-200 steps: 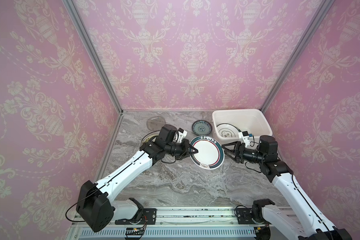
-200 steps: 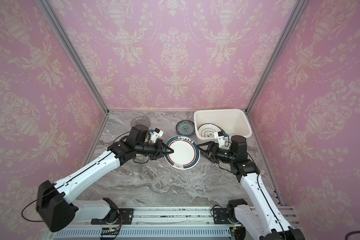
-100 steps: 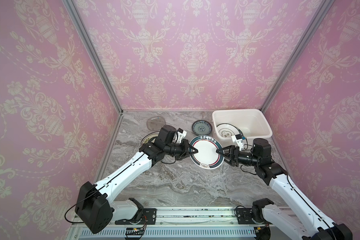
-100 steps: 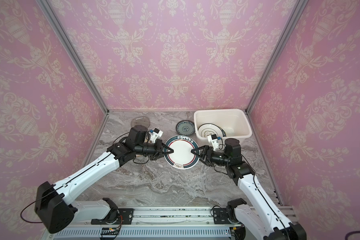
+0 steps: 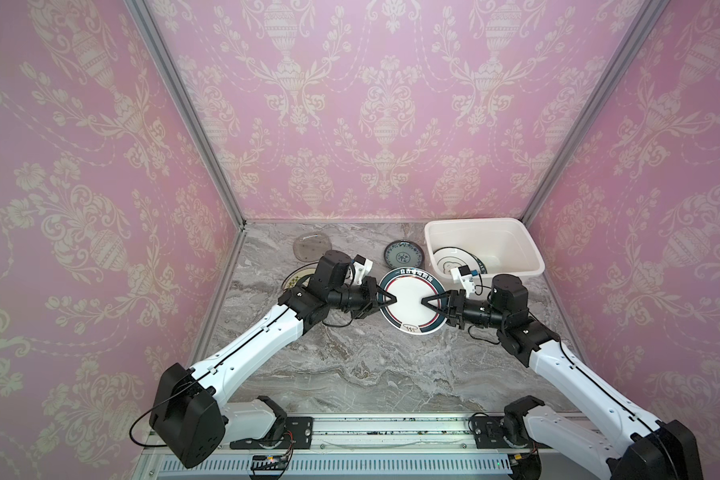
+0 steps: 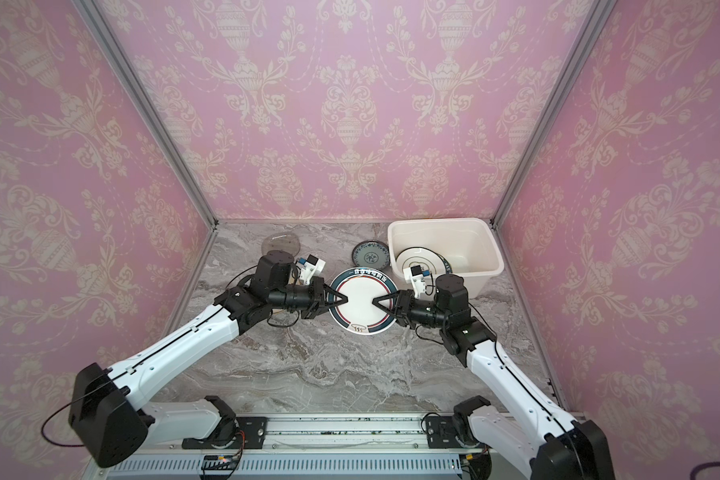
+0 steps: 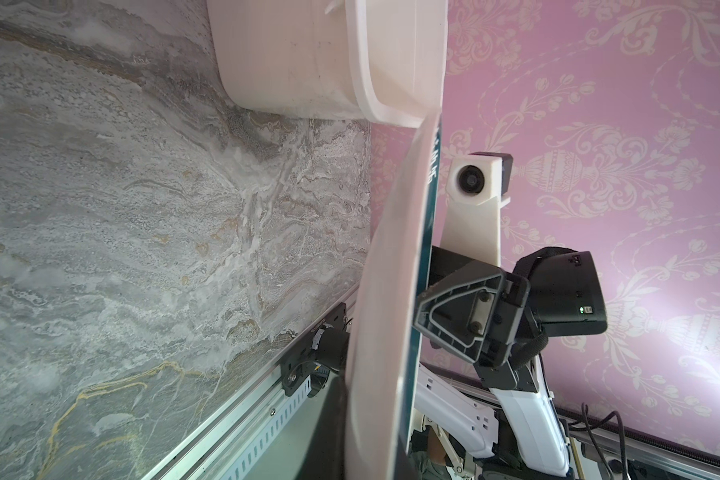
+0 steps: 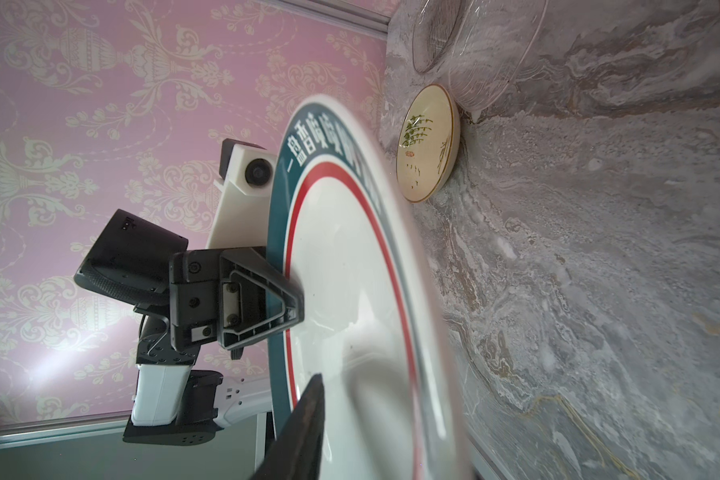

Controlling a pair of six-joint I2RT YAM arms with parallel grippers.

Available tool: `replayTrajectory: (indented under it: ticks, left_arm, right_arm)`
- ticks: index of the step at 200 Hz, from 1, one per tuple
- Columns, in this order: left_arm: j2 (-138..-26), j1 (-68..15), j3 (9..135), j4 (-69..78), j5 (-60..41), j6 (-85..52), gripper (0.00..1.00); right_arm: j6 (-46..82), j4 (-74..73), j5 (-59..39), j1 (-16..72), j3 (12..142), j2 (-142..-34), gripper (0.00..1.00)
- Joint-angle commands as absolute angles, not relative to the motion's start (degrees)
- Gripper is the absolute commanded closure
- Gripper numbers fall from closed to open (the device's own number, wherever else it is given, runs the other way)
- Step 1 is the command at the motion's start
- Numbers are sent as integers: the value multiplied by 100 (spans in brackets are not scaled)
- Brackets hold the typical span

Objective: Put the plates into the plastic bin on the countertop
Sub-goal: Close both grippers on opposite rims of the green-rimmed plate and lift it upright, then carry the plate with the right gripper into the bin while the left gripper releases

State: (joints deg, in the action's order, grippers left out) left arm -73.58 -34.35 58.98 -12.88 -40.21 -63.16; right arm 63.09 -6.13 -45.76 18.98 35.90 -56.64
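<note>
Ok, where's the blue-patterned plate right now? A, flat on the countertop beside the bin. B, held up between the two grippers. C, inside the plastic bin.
A: the blue-patterned plate lies flat on the countertop next to the plastic bin, outside its wall.

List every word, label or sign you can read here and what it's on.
"一盘香喷喷…": white characters on the teal rim of the held plate; the rest blurs.
Steaming-bowl sign, wordless: same rim.
Second plate in the plastic bin: markings too small to read.
Nothing else legible.
</note>
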Motion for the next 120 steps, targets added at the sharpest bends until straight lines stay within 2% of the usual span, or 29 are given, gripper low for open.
replayTrajectory:
  ticks: [1,46,60,89,99,120]
  left_arm:
    - [-7262,-3434,5783,-1155,-4008,-6408,100]
    - [-7277,-3436,5774,-1128,-4008,-6412,100]
    - [-7275,-3436,5769,-1129,-4008,-6408,96]
    - [-7251,-3436,5781,-1183,-3927,-6357,76]
    - [-7221,-3432,5790,-1238,-3852,-6324,59]
    - [-7063,-3428,5887,-1325,-3590,-6121,42]
  right_arm:
    - [6354,-1108,-4517,2008,3625,-5671,76]
    - [6375,-1108,-4366,2048,3627,-5676,89]
    - [6381,-1082,-4303,2048,3647,-5662,93]
    - [6290,-842,-4087,2047,3737,-5609,100]
    - [6222,-688,-4020,2048,3794,-5587,100]
    - [6019,-233,-3847,2048,3960,-5548,100]
